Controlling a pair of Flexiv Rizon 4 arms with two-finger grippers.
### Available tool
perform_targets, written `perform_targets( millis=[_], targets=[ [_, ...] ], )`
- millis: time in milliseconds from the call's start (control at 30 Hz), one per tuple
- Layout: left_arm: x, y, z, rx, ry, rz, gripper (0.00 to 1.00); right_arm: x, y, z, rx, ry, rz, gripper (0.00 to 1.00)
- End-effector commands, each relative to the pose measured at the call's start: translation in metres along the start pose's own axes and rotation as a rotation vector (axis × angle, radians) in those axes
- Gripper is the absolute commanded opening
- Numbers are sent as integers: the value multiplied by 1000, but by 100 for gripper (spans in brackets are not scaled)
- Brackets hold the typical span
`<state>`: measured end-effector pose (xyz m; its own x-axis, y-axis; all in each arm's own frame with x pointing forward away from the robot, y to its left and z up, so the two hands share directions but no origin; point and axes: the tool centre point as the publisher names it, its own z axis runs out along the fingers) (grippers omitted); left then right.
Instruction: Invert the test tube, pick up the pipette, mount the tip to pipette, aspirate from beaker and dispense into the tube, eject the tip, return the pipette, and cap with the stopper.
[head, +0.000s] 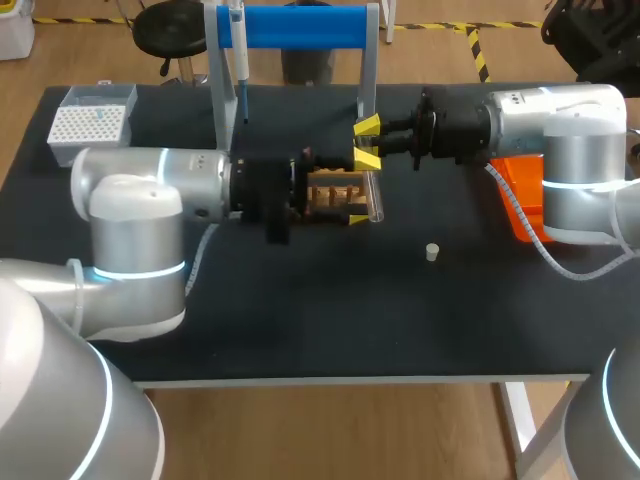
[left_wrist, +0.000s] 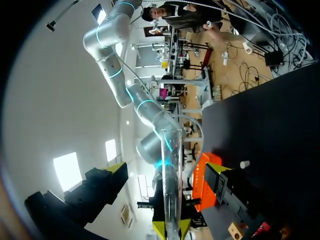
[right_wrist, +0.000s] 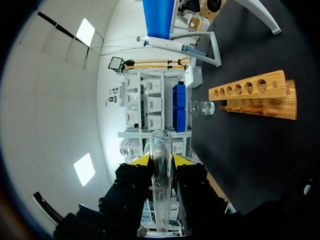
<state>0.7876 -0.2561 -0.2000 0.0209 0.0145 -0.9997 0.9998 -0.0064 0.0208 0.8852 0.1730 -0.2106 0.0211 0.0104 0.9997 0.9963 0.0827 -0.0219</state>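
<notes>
The clear test tube (head: 377, 197) lay level in mid-air, the pipette (head: 241, 70) hung upright behind, the white stopper (head: 432, 252) stood well apart.

The right gripper grips one end of a clear test tube (head: 378, 196). The tube's other end reaches toward the left gripper (head: 367, 142), whose yellow tips stand spread apart just beside it. A wooden rack (head: 330, 190) lies under the left gripper's fingers. A small white stopper (head: 432, 252) sits on the black table (head: 300, 320), apart from both grippers. A pipette (head: 240, 60) hangs on its stand beyond the left gripper.
</notes>
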Motion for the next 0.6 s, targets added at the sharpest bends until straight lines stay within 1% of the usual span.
perform_targets(
  millis=[33,133,200,233,400,467,600],
  targets=[
    [0,-1,5,-2,0,1,97,1,-1,0,-3,-2,-1,0],
    [0,-2,7,-6,5,-2,85,1,-1,0,-3,-2,-1,0],
    [0,-2,8,-10,9,-2,74,1,-1,0,-3,-2,-1,0],
    [0,-2,8,-10,10,-3,71,1,-1,0,-3,-2,-1,0],
    [1,-1,11,-8,16,-5,59,1,-1,0,-3,-2,-1,0],
    [1,-1,11,-4,17,-7,58,1,-1,0,-3,-2,-1,0],
    [1,0,13,2,19,-7,50,1,-1,0,-3,-2,-1,0]
  ],
)
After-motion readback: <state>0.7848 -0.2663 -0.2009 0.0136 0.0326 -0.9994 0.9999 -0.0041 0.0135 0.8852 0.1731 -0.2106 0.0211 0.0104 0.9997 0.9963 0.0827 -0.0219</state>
